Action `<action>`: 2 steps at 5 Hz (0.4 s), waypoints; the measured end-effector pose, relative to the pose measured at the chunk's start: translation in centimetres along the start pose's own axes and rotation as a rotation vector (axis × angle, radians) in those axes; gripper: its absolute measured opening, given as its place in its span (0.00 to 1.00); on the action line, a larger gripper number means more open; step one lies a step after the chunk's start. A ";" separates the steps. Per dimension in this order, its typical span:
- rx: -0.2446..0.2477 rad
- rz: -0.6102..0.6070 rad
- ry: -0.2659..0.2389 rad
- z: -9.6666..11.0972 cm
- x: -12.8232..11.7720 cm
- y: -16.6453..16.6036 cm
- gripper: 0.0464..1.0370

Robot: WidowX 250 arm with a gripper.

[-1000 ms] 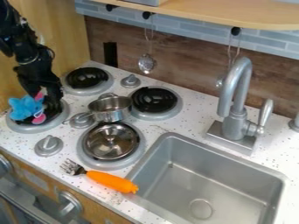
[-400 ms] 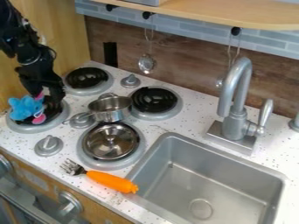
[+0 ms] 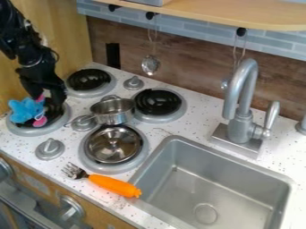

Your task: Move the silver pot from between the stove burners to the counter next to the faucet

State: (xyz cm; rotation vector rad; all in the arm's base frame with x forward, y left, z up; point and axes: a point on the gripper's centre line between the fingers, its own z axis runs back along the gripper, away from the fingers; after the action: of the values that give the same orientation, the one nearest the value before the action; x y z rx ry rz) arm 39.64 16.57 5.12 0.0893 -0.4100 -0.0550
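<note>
The black gripper (image 3: 46,99) hangs down at the left side, above the near-left burner (image 3: 24,130). It is right at a blue soft toy (image 3: 25,110) with pink parts, and its one side is seen just beside the toy. How wide the gripper is open, and whether it holds the toy, I cannot tell. The toy is over this burner, its fluffy blue body to the left and its pink parts to the right.

A small metal pot (image 3: 112,117) stands upright among the burners. In front of it, a shiny round metal piece (image 3: 106,149) with a knob-like centre lies on the near-right burner (image 3: 95,166). The grey sink (image 3: 206,181) has a round drain (image 3: 206,214) in its bottom. A fork (image 3: 113,184) with orange handle lies near its left corner.
</note>
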 end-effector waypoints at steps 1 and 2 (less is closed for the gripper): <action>-0.008 -0.022 -0.002 -0.2 0.3 -1.0 0.97; -0.042 -0.038 -0.009 -0.2 1.1 -2.8 0.97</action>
State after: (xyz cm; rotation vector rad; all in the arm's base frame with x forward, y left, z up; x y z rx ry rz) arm 40.65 13.71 5.12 0.0552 -0.4164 -0.1018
